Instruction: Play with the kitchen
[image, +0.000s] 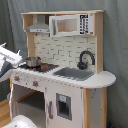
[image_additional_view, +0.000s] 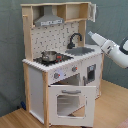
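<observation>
Pale wood kitchen (image_additional_view: 52, 67) stands on the floor, oven door (image_additional_view: 70, 102) hanging open; the white arm (image_additional_view: 111, 49) hovers beside the sink (image_additional_view: 82, 50), its fingers seemingly hidden, so I cannot tell their spread

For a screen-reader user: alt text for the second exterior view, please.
A toy kitchen stands with its oven door hanging open and a small pot on the stove. A white robot arm points upward, above the level of the sink.
</observation>
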